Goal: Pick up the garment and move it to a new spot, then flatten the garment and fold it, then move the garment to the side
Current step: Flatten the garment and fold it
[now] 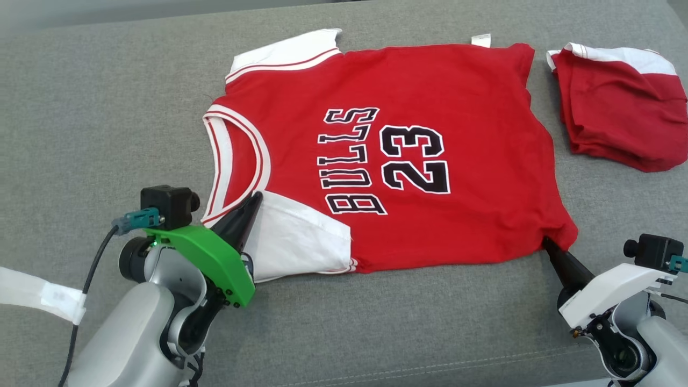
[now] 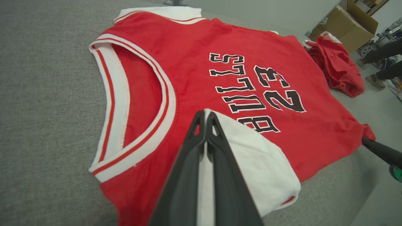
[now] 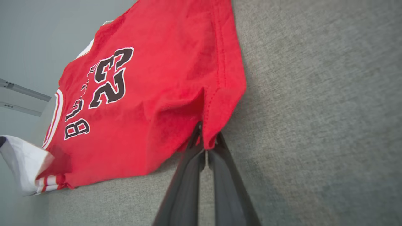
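Red jersey (image 1: 376,150), perhaps cotton, on grey weave (image 1: 107,107)

We can see a tip of the right gripper (image 1: 548,244) in the head view, against the red hem corner of the garment (image 1: 457,97). The left gripper (image 2: 205,114) hides a strip of the white sleeve (image 2: 267,169) behind its fingers. The folded red cloth (image 1: 618,129) runs off the right edge. We cannot read the white label (image 1: 481,40). In the left wrist view, the frame cuts a cardboard box (image 2: 345,25) and a person's legs (image 2: 386,53).
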### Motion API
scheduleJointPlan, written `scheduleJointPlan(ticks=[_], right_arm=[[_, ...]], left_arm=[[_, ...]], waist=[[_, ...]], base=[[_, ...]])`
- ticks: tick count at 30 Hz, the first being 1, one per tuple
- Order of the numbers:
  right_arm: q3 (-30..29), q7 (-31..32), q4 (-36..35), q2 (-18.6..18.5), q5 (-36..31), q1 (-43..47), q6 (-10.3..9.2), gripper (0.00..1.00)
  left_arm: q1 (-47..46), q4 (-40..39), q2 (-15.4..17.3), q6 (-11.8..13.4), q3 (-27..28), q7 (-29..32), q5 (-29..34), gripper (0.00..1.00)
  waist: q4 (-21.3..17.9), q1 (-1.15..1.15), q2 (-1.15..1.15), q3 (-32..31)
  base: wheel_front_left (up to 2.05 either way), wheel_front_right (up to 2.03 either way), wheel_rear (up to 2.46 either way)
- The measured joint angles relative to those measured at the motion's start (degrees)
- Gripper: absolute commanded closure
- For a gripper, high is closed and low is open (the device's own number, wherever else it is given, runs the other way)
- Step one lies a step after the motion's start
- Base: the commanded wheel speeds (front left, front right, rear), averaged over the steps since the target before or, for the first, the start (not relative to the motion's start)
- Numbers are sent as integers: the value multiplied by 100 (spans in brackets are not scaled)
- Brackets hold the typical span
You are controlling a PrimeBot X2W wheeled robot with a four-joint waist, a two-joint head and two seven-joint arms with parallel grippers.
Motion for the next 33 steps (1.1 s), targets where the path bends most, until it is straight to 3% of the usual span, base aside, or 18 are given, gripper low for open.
scheduleJointPlan(ticks=[7,11,12,16,22,27,30,33], right_arm=[[-205,-261,-134,-58,22,57,54,100],[-293,-382,-209,-169,81,290,86,100],[-320,-433,-310,-256,115,392,105,100],[-330,-464,-621,-432,134,483,154,100],[-371,-361,-1140,-393,541,407,164,100],[-374,246,-1385,-79,1308,-414,180,100],[-463,688,-1306,14,1731,-1201,179,100],[-584,1024,-1159,64,1815,-2203,-47,100]], left_arm=[[481,-381,33,-116,130,93,-491,100],[832,-726,110,-358,64,353,-870,100],[987,-917,200,-466,-10,520,-1070,100],[1201,-1255,488,-488,-80,864,-1239,100],[1217,-1622,813,-478,112,1157,-1366,100],[516,-1653,904,-401,276,1735,-1605,100],[-271,-1354,951,-194,506,2137,-1829,100],[-1241,-1072,924,75,872,2309,-1828,100]], waist=[[180,0,0,-76],[284,0,0,-85],[331,0,0,-79],[392,0,0,-32],[390,0,0,129],[324,0,0,344],[279,0,0,523],[233,0,0,725]], base=[[0,0,0],[0,0,0],[0,0,0],[0,0,0],[0,0,0],[0,0,0],[0,0,0],[0,0,0]])
